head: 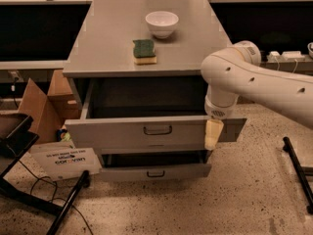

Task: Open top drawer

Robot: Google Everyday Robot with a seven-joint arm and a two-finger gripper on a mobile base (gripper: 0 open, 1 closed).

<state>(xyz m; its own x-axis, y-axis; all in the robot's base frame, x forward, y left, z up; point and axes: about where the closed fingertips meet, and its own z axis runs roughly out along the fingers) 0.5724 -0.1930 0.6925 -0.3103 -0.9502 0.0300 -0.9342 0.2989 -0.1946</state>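
Observation:
The top drawer (122,132) is the wide grey front panel with a small dark bar handle (157,130) at its centre. It stands pulled well out of the grey cabinet, and its inside is dark and in shadow. My gripper (213,133) hangs down from the white arm (254,80), which comes in from the right. The gripper is in front of the right end of the drawer's front panel, well to the right of the handle. I cannot tell whether it touches the panel.
A shorter grey drawer (156,172) below is slightly out. A white bowl (162,23) and a green sponge (145,51) sit on the cabinet top (107,43). A cardboard box (39,102), a white sign (61,159) and black stand legs (63,207) are left; another black leg (297,168) is right.

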